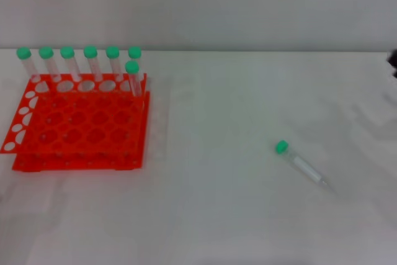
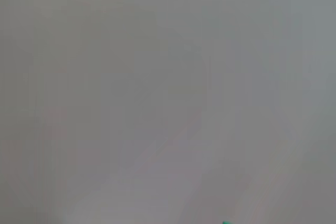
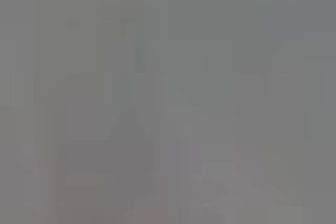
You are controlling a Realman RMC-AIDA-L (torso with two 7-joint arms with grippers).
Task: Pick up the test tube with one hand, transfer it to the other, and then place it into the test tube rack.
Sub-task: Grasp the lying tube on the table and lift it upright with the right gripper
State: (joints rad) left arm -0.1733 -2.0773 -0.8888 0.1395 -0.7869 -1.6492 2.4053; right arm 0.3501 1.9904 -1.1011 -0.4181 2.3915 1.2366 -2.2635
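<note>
A white tabletop (image 1: 248, 228) fills the scene, with the orange-red test tube rack (image 1: 80, 125) standing at the robot's left. Seven green-capped tubes (image 1: 93, 60) stand upright in the rack: six in its far row, one a row nearer at the right corner. Most holes are open. Well apart from the rack, toward the robot's right, the lone test tube (image 1: 302, 166) lies flat on the bare surface. Its green cap (image 1: 281, 147) points back toward the rack and away from the robot, and its tapered tip aims nearer and rightward, so the long axis runs on a diagonal. Only the right gripper's dark tip can be made out, at the right edge of the head view. The state of both sets of jaws cannot be told, and both wrist cameras show only grey haze. Judging by where the tube lies, the right arm has the shorter reach, and would need to close across that diagonal.
</note>
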